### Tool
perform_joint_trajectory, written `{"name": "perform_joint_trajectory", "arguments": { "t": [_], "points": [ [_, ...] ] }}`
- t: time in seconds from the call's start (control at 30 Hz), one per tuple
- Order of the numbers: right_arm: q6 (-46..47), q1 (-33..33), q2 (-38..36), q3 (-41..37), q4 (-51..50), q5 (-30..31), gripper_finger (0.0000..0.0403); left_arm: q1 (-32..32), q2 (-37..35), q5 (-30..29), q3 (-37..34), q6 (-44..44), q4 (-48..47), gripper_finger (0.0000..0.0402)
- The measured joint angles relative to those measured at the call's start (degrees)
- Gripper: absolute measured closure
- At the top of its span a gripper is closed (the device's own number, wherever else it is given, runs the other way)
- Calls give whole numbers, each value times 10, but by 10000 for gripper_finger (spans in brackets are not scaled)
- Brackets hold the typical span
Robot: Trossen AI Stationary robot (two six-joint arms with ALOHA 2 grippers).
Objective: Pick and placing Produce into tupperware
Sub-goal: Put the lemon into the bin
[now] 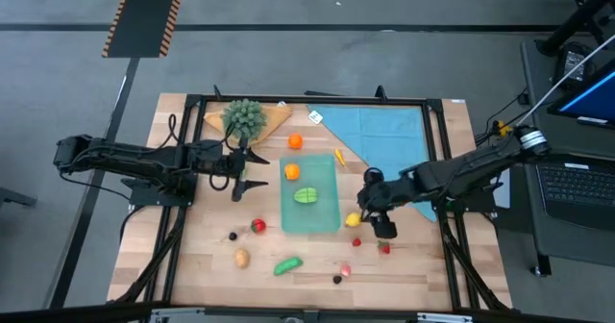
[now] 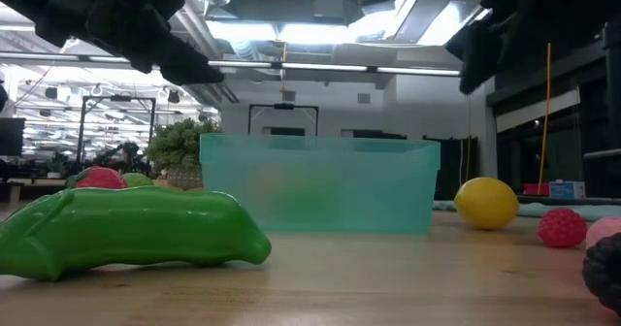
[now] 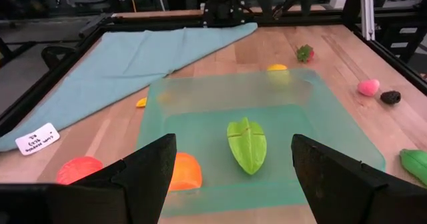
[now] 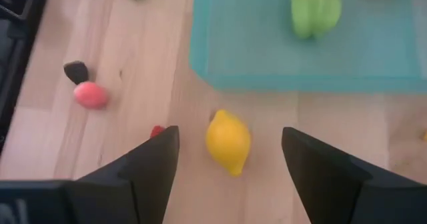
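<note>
With two pieces already in the teal tupperware [image 1: 309,197], the right gripper [image 4: 230,167] hovers part open and empty over the yellow lemon [image 4: 228,141] at the container's four o'clock corner, needing only a straight descent and close, while the left gripper [image 1: 252,170] waits open at nine o'clock.

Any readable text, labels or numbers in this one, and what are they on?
No text can be read.
White tag on the edge of the blue cloth: dark printed characters, too blurred to read.
Nothing printed shows on the tupperware or the produce.
</note>
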Motion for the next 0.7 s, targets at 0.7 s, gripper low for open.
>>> {"name": "perform_joint_trajectory", "arguments": {
  "t": [0.7],
  "points": [
    [8,11,137,3,24,-1,136,0,1,0,0,-1,-29,113]
  ]
}}
